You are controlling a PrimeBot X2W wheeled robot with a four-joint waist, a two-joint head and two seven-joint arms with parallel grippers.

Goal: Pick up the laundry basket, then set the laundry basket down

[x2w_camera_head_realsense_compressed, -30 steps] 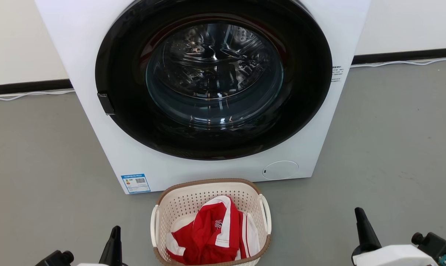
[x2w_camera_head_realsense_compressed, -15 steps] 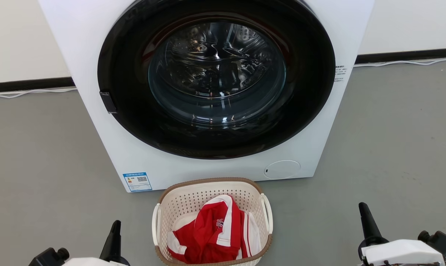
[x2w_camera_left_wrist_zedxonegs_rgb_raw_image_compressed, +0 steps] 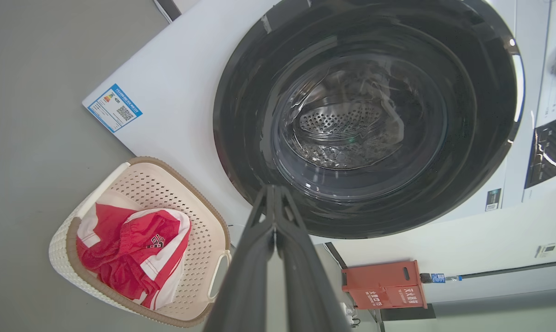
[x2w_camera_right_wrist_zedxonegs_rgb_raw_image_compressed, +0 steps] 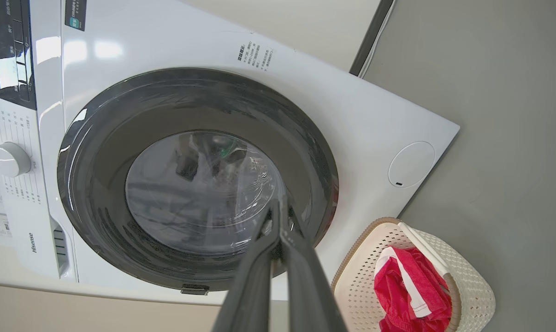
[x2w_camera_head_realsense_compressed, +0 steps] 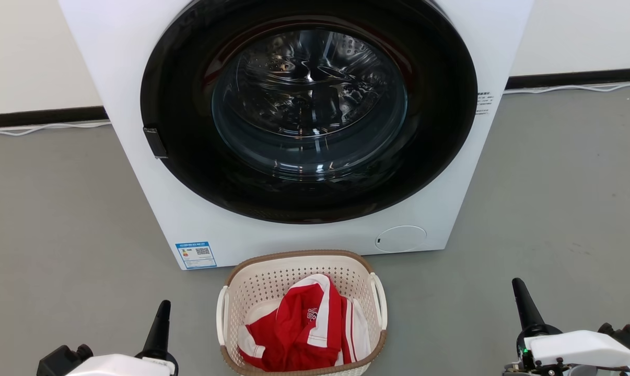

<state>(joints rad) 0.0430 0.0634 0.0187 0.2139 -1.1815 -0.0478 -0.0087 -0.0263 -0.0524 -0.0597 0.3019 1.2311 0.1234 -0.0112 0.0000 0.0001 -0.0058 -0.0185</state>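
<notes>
The laundry basket (x2w_camera_head_realsense_compressed: pixel 273 284) is standing on the grey floor (x2w_camera_head_realsense_compressed: pixel 59 209), just in front of the white washing machine (x2w_camera_head_realsense_compressed: pixel 132 78) and below its round dark door (x2w_camera_head_realsense_compressed: pixel 189 172). A red and white garment (x2w_camera_head_realsense_compressed: pixel 299 329) is lying crumpled inside it, and its two white handles are showing at the left and right sides. The left gripper (x2w_camera_head_realsense_compressed: pixel 163 308) is hovering near the basket's left side, apart from it, with its dark tip pointing toward the machine. In the left wrist view this gripper (x2w_camera_left_wrist_zedxonegs_rgb_raw_image_compressed: pixel 273 193) is closed: the two fingers are meeting at the tips and are holding nothing, and the basket is sitting to the left of them. The right gripper (x2w_camera_head_realsense_compressed: pixel 518 287) is hovering farther out on the right, well apart from the basket. In the right wrist view it is also closed and empty. A blue label (x2w_camera_head_realsense_compressed: pixel 195 254) is sticking to the machine's lower left corner. In the left wrist view a red box (x2w_camera_left_wrist_zedxonegs_rgb_raw_image_compressed: pixel 384 283) is standing by the wall beyond the machine.
</notes>
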